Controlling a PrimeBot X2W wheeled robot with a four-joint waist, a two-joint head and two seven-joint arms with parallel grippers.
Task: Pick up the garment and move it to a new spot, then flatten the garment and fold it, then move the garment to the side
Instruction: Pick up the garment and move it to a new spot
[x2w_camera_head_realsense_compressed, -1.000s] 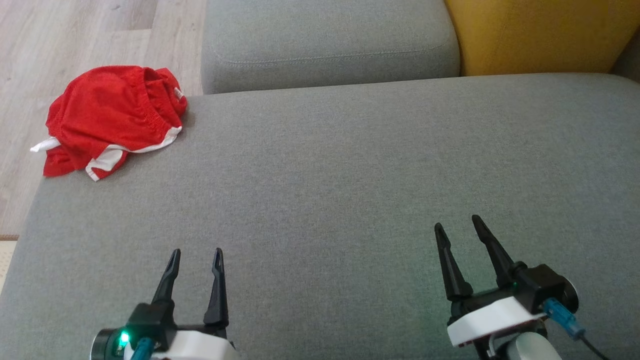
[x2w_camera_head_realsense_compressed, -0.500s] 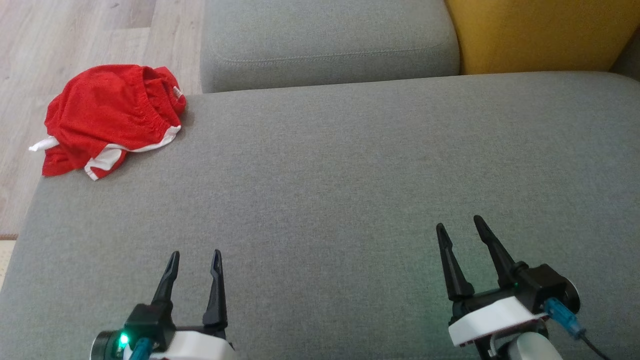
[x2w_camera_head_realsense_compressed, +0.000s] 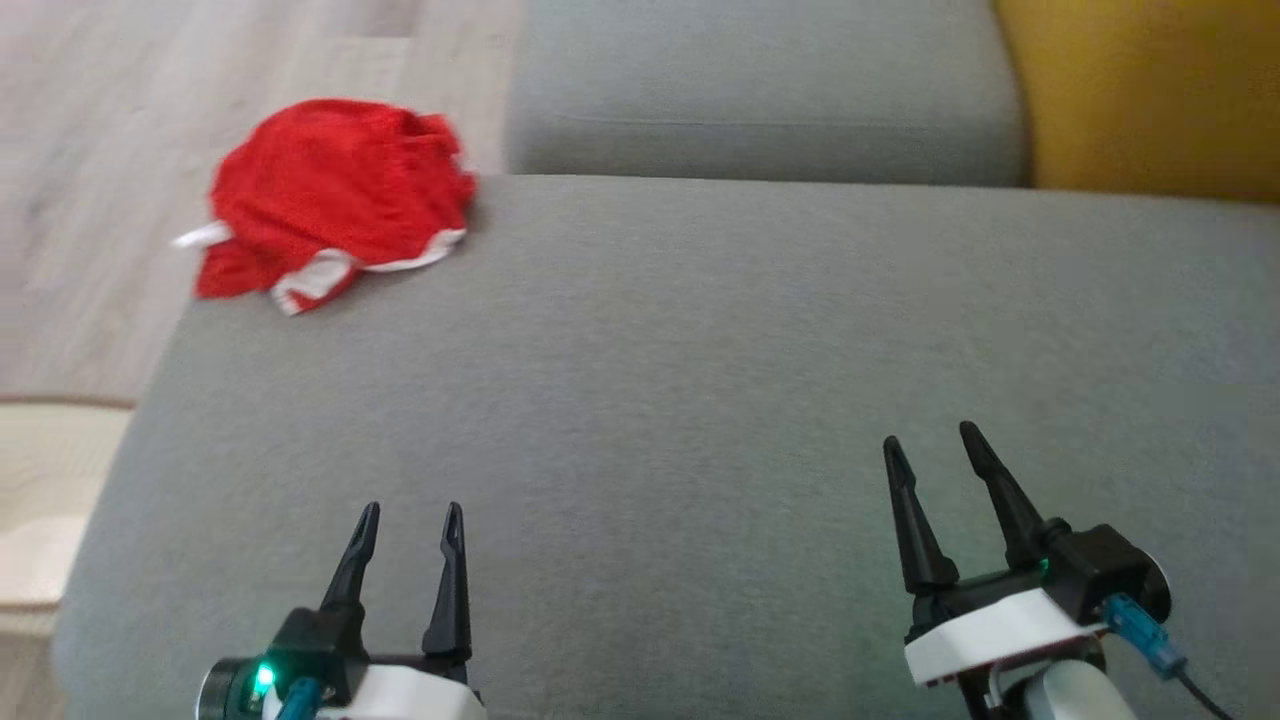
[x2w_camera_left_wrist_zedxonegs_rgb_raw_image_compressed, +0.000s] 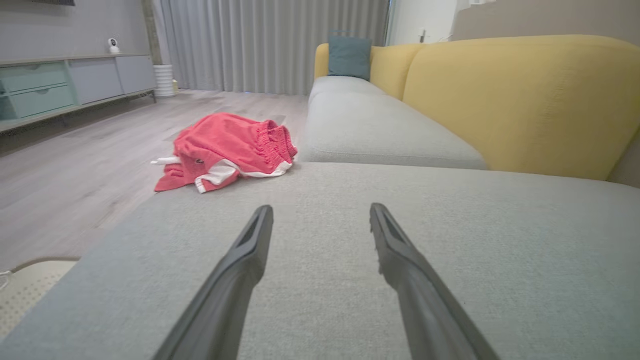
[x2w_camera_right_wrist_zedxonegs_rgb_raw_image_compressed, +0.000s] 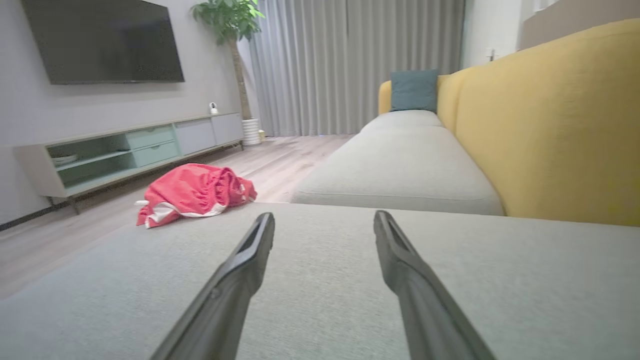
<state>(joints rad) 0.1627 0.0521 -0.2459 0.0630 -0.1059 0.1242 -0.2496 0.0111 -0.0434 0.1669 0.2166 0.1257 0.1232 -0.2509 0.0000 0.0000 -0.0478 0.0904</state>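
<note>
Left gripper (x2w_camera_head_realsense_compressed: 413, 508) and right gripper (x2w_camera_head_realsense_compressed: 928, 435) are both released, fingers spread, grasping nothing. Both are poised over the near part of the grey sofa cushion (x2w_camera_head_realsense_compressed: 640, 380). The red garment (x2w_camera_head_realsense_compressed: 335, 190), with white trim, lies crumpled at the cushion's far left corner, well apart from both.

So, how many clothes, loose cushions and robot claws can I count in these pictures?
Garments: 1, the red garment
Loose cushions: 1, the teal cushion
Grippers: 2, the left gripper and the right gripper, both open and holding nothing
Total: 4
</note>
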